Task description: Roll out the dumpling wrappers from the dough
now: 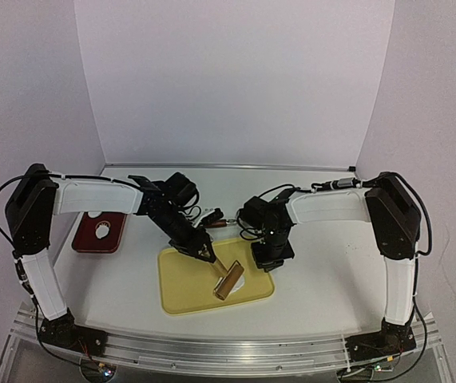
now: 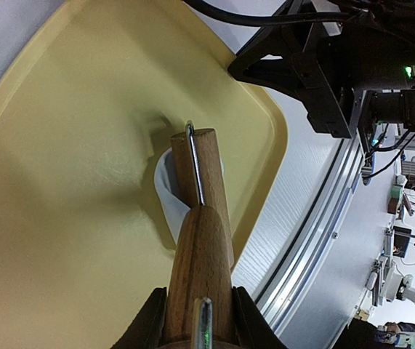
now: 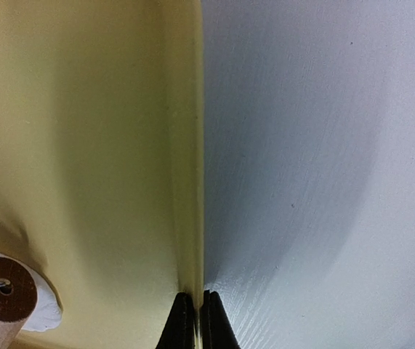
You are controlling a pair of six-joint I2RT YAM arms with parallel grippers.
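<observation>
A yellow tray (image 1: 188,291) lies in the middle of the table. My left gripper (image 1: 208,254) is shut on the handle of a wooden rolling pin (image 1: 229,279). In the left wrist view the handle (image 2: 201,269) sits between both fingers and the roller (image 2: 206,171) rests on a flat white piece of dough (image 2: 168,195) near the tray's right side. The dough is partly hidden under the roller, but part of its outline shows. My right gripper (image 1: 266,257) is shut on the tray's right rim (image 3: 191,182). The roller's end (image 3: 0,298) and the dough (image 3: 43,305) show at the lower left of the right wrist view.
A dark red tray (image 1: 84,242) with a small white roundish piece (image 1: 102,231) sits at the left. Small brown items (image 1: 216,217) lie behind the yellow tray. The table's metal front rail (image 2: 323,218) runs close to the tray.
</observation>
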